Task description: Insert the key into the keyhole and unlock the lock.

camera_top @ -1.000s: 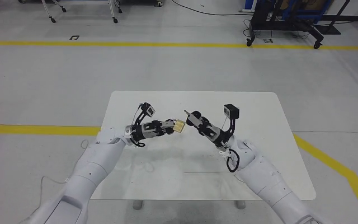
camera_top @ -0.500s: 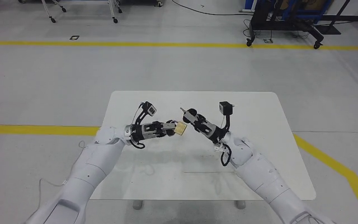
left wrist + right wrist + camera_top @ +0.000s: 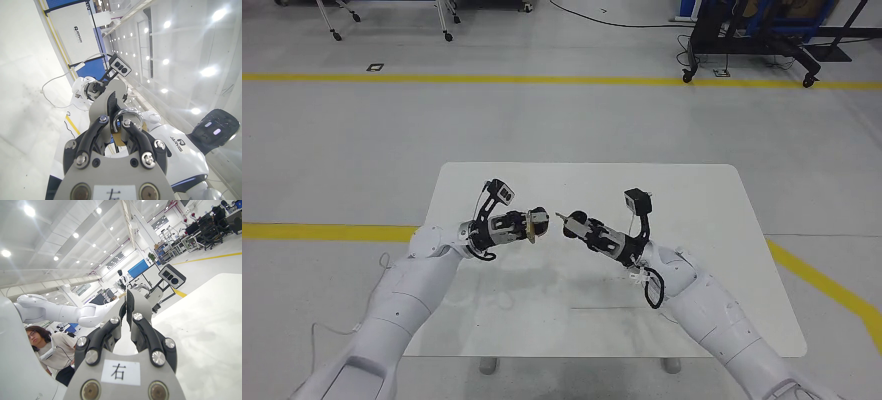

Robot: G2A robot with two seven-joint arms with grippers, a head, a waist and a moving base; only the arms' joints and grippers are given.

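My left gripper (image 3: pixel 529 222) hangs above the middle of the white table (image 3: pixel 702 200), shut on a brass padlock (image 3: pixel 533 226). In the left wrist view its fingers (image 3: pixel 102 106) clamp the padlock (image 3: pixel 118 137), and the silver shackle (image 3: pixel 128 111) arches between them. Just to the right, my right gripper (image 3: pixel 570 221) is shut on a thin key (image 3: pixel 560 215) whose tip points at the padlock, a small gap away. In the right wrist view my right gripper (image 3: pixel 126 298) is pressed flat together with a sliver of the key (image 3: pixel 122 294) at the tips. The left gripper (image 3: pixel 143 289) is close beyond.
Both arms hover over the table, whose front edge (image 3: pixel 572 352) lies near the robot. Grey floor with yellow lines (image 3: pixel 542 78) surrounds it. A black wheeled frame (image 3: pixel 752 45) stands far off at the back right.
The left gripper has drawn back to the left and turned the padlock. The right gripper with the key has followed to the left and dropped slightly, with the key tip aimed at the padlock.
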